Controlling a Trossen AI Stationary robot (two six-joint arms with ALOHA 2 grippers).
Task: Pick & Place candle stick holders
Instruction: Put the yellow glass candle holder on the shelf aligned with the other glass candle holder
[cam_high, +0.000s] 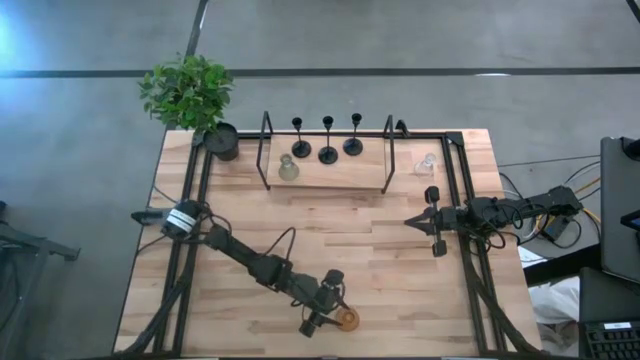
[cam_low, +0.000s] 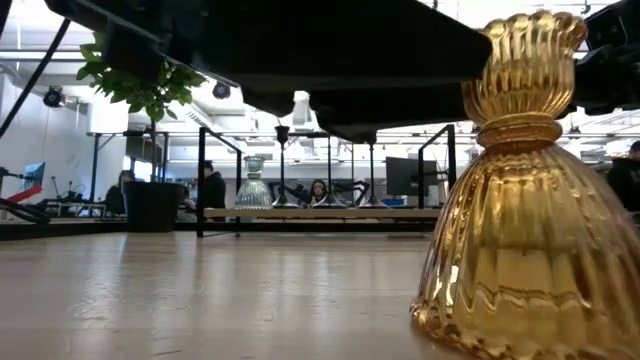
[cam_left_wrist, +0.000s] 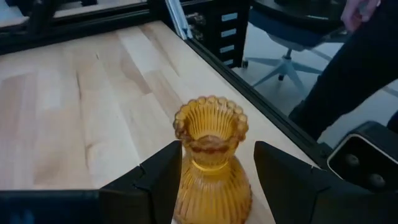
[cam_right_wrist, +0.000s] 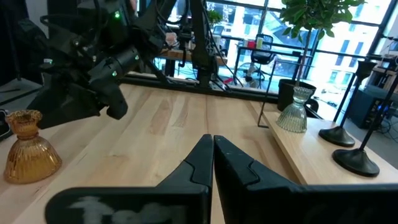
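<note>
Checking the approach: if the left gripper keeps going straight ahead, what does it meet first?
The ribbed amber glass candle holder, standing upright between the open jaws of the left gripper. Whether they touch it yet is unclear.

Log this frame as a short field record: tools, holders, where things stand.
left tool: open, fingers either side of the amber glass holder, near table edge
right tool: shut, empty, right side of table
wooden shelf: three black holders, grey-green glass holder
clear glass holder: on table, right of shelf
potted plant: far left corner
</note>
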